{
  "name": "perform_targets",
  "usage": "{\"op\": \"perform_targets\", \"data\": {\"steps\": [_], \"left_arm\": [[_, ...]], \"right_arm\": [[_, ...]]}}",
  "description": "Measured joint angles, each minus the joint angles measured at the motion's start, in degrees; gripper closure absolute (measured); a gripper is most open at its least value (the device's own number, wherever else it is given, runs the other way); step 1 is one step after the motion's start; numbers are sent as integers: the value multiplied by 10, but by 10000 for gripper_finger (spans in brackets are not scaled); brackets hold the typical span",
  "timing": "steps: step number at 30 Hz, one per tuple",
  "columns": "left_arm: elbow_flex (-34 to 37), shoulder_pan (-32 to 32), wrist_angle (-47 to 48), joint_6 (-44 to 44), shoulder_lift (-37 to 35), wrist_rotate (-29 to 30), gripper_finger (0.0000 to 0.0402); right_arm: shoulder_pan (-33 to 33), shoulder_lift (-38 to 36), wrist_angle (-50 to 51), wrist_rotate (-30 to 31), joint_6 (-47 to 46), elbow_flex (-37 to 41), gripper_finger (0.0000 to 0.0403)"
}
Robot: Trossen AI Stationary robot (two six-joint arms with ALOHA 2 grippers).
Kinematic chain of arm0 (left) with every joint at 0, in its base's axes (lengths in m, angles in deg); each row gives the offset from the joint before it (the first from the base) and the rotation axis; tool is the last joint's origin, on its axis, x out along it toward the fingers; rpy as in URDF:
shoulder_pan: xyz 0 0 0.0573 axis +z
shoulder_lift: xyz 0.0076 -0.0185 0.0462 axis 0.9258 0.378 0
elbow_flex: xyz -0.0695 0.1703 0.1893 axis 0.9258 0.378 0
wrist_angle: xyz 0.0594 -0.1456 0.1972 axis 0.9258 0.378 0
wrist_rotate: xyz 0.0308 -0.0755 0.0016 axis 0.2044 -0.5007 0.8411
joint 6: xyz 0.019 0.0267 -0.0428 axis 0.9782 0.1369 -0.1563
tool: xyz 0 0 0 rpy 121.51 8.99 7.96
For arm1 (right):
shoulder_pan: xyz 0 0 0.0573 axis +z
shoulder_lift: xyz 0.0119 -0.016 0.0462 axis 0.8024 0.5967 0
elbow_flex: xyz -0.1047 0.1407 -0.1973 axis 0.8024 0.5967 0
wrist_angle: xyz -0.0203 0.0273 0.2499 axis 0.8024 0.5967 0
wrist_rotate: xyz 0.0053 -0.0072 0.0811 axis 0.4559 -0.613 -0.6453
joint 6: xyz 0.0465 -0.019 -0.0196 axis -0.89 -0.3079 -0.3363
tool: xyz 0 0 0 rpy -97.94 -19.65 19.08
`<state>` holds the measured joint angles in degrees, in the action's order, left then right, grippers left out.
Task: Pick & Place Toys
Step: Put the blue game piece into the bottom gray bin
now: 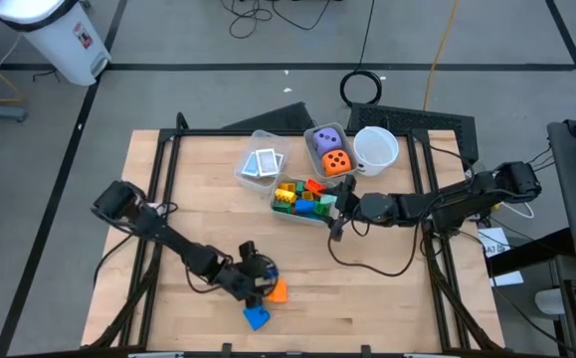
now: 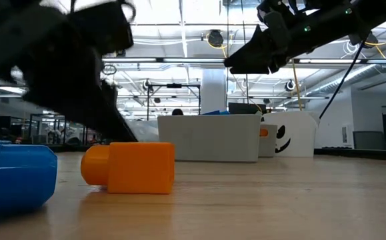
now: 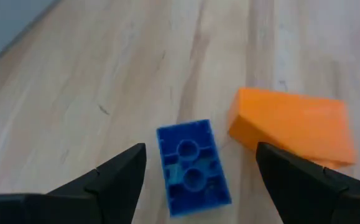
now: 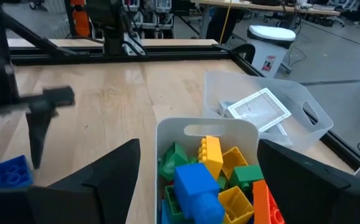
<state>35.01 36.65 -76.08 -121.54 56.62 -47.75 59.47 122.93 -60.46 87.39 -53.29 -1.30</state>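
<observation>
Three blocks lay loose near the front of the table (image 1: pixel 387 308) in the high view: a blue block (image 1: pixel 257 318) closest to the front edge, an orange block (image 1: pixel 277 290) touching or just beside it, on the far side, and a darker blue block between the left claw's fingers. The left claw (image 1: pixel 255 277) hovered directly over them, so the left arm was plainly the nearer. The right claw (image 1: pixel 340 214) sat over the near end of the clear bin of blocks (image 1: pixel 301 199), with the card bin (image 1: pixel 261 165), the dice bin (image 1: pixel 328 151) and the white cup (image 1: pixel 375 148) behind. Bare wood lay on all sides of the three; only the front edge was close.

Low view: orange block (image 2: pixel 129 167) on its side, long axis across the picture, stud pointing left; blue block (image 2: pixel 14 181) nearer the camera, apart from it. Both arms showed only as dark shapes overhead.

Left wrist view: left claw (image 3: pixel 199 186) spread, darker blue block (image 3: pixel 193 167) lying between the fingers, hollow underside up, long axis running roughly along the reach. Neither finger touched it. Orange block (image 3: pixel 295 126) lay just beyond the one finger, so closing on the blue one looked possible without snagging it, though room on that side was tight.

Right wrist view: right claw (image 4: pixel 195 186) spread, pinching nothing, above the heaped block bin (image 4: pixel 207 171); patterned cards (image 4: pixel 258 111) in the next bin.
</observation>
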Motion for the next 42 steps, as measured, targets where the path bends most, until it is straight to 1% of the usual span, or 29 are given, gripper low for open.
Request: {"op": "perform_targets", "data": {"steps": [2, 4, 6, 9, 12, 14, 16, 22, 25, 28, 31, 34, 37, 38, 40, 42], "left_arm": [[-1, 2, -13, -5, 23, -9, 89], [1, 3, -3, -16, 36, -13, 89], [-1, 5, -7, -37, 47, -9, 89], [-2, 7, -1, -54, 53, -9, 89], [-2, 8, 1, -45, 49, -13, 96], [-1, 9, -2, -26, 47, -15, 113], [0, 9, -3, -10, 43, -20, 140], [0, 15, -1, 2, 42, -30, 252], [0, 26, -3, 25, 32, -34, 257], [-8, 41, 4, 69, 13, -15, 257], [-22, 56, -6, 145, -22, 31, 257], [-35, 68, -5, 244, -46, 83, 254], [-59, 79, -39, 358, -47, 125, 238], [-65, 82, -43, 399, -47, 135, 235], [-84, 90, -55, 468, -36, 134, 237], [-92, 97, -45, 510, -28, 136, 245]], "right_arm": [[0, 0, 0, 0, 1, 0, 106], [0, 0, 2, 0, 1, 0, 106], [0, 0, 4, 0, 1, 0, 106], [0, 0, 3, 0, -2, 0, 106], [0, 0, 4, 0, -2, 0, 109], [0, 0, 4, 0, -2, 0, 110], [0, 0, 4, 0, -2, 0, 111], [0, 0, 4, 0, -2, 0, 113], [0, 0, 3, 0, -2, 0, 113], [0, 0, 0, 0, -2, 0, 113], [0, 0, -12, -5, -10, 0, 113], [0, 0, -22, -53, -36, 0, 113], [0, 0, -34, -99, -71, 0, 113], [0, 0, -38, -104, -81, 0, 112], [0, 0, -35, -108, -102, 0, 113], [0, 3, -35, -128, -122, 0, 113]]}}
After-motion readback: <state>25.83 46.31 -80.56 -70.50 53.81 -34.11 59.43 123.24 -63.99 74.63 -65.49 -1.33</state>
